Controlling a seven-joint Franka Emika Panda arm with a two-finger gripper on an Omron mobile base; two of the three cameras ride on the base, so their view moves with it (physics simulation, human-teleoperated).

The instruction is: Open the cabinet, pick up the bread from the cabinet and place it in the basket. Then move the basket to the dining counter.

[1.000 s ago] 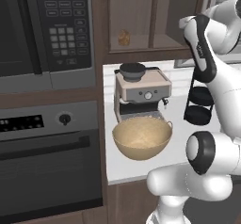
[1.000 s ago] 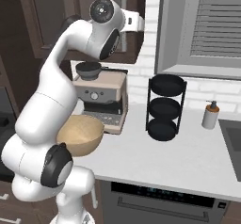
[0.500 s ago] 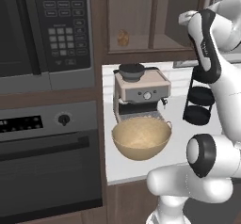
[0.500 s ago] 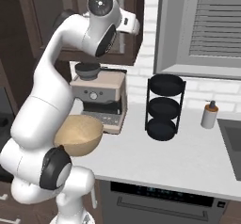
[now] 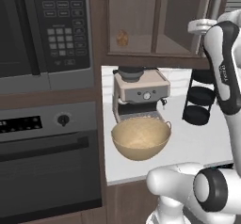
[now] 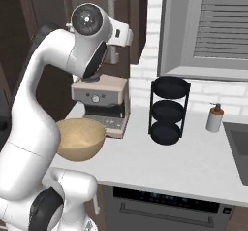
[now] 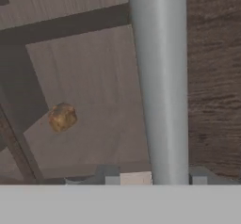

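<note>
White bench [image 5: 197,145] runs under the dark cabinet [image 5: 160,18], with a microwave [image 5: 44,28] and oven [image 5: 47,157] to its left and a brick wall [image 6: 147,55] behind.

Nearest the robot, the basket [image 5: 140,138] sits on the bench just in front of the coffee machine [image 5: 141,92], close to the front edge. A black tiered rack [image 6: 167,111] stands beside the machine, and a soap bottle [image 6: 214,118] further along near the sink [image 6: 238,145].

Above, the hand is raised to the cabinet's grey handle [image 7: 160,82]. In the hand view the bar runs right up the middle, very close, with the two tips showing at its foot on either side. I cannot tell whether the fingers [image 7: 155,178] are clamped on the bar or merely straddling it; the tips are mostly cut off at the bottom.

Farthest in, the bread [image 7: 62,116] lies on the shelf behind the glass, door slightly open.

Risks, as I judge them:
- If the fingers are not truly closed on the bar, a pull would slip off and the door would open no further.
- The door swings on a hinge, so a straight pull rather than an arc could wrench the grip loose or strain the wrist.
- The elbow hangs above the machine and basket; a wide swing could knock either, and the basket could roll off the edge.
</note>
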